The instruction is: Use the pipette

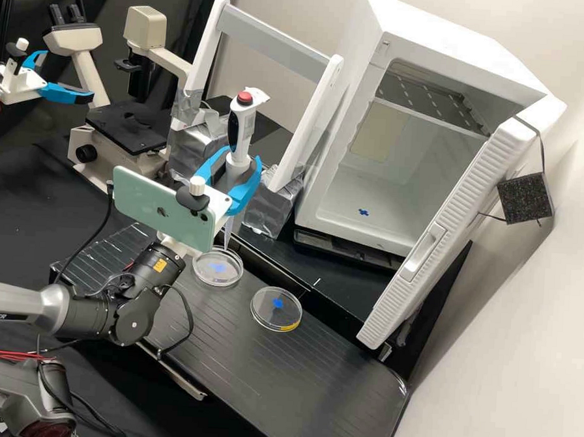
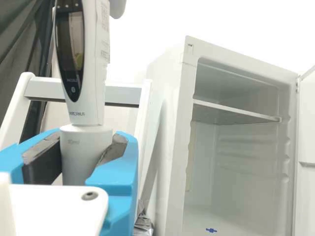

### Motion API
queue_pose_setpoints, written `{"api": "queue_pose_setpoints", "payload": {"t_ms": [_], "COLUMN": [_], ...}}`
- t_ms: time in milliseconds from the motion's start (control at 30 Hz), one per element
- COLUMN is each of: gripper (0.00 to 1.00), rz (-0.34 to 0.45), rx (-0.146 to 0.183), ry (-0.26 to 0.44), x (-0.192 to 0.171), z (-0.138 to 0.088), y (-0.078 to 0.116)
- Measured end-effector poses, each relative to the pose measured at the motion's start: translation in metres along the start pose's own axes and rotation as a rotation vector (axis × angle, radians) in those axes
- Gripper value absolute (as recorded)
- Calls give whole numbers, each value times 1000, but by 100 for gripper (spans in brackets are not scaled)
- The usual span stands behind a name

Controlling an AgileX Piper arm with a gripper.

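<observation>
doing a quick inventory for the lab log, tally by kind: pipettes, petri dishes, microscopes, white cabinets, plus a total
Pipette: 1
Petri dishes: 2
Microscope: 1
White cabinet: 1
Total: 5

Dark grey arm (image 1: 107, 313), bright blue claw (image 1: 227, 179)

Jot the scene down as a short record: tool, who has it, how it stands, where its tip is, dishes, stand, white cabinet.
tool: pipette with a red button
held by: pincer, closed around its lower body
pose: roughly upright, button up
tip: pointing down at the rim of one clear dish in the view; touching or somewhere above, cannot tell
dishes: two clear dishes, side by side on the black bench
stand: white frame, behind the pipette
cabinet: white cabinet, door open, one shelf inside
</observation>
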Motion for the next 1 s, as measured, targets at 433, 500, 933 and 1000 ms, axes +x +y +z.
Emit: {"api": "queue_pose_setpoints", "payload": {"t_ms": [433,500,933,1000], "gripper": [0,0,0,0], "rz": [-150,-183,-330,-335], "rx": [58,72,32,26], "ry": [132,139,-16,-41], "x": [54,70,170,182], "z": [-45,-52,-67,-70], "y": [-2,-3,-16,-16]}}
